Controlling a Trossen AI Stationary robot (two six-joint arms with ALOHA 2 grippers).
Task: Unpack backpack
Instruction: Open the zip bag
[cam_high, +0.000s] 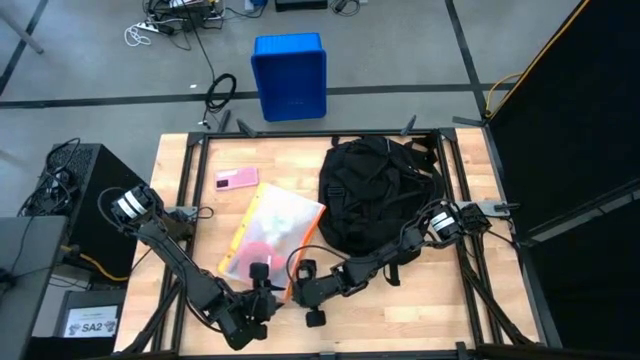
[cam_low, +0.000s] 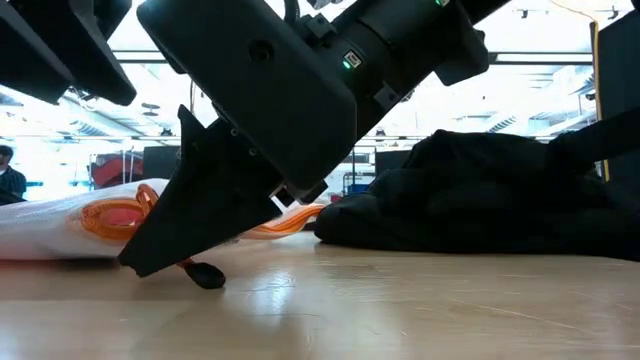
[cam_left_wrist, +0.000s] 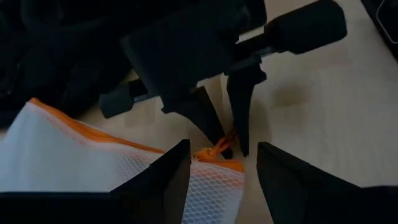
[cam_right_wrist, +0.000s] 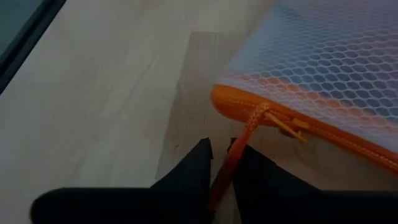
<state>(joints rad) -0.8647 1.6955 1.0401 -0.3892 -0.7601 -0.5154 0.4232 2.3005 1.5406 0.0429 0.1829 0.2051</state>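
The backpack (cam_high: 378, 195) lies slumped on the right half of the table (cam_high: 440, 300), while a white mesh pouch (cam_high: 270, 232) with orange trim lies flat just left of it — so the step in hand looks like opening that pouch. The right tool (cam_right_wrist: 222, 167) has its fingers pinched together on the orange zipper cord (cam_right_wrist: 239, 146) at the pouch's near corner, and the left tool (cam_left_wrist: 217, 167) stands with fingers apart astride that same corner, gripping nothing. Next, I judge, the left should clamp the corner to anchor it — then the right draws the cord along the zipper line, kept taut and low.
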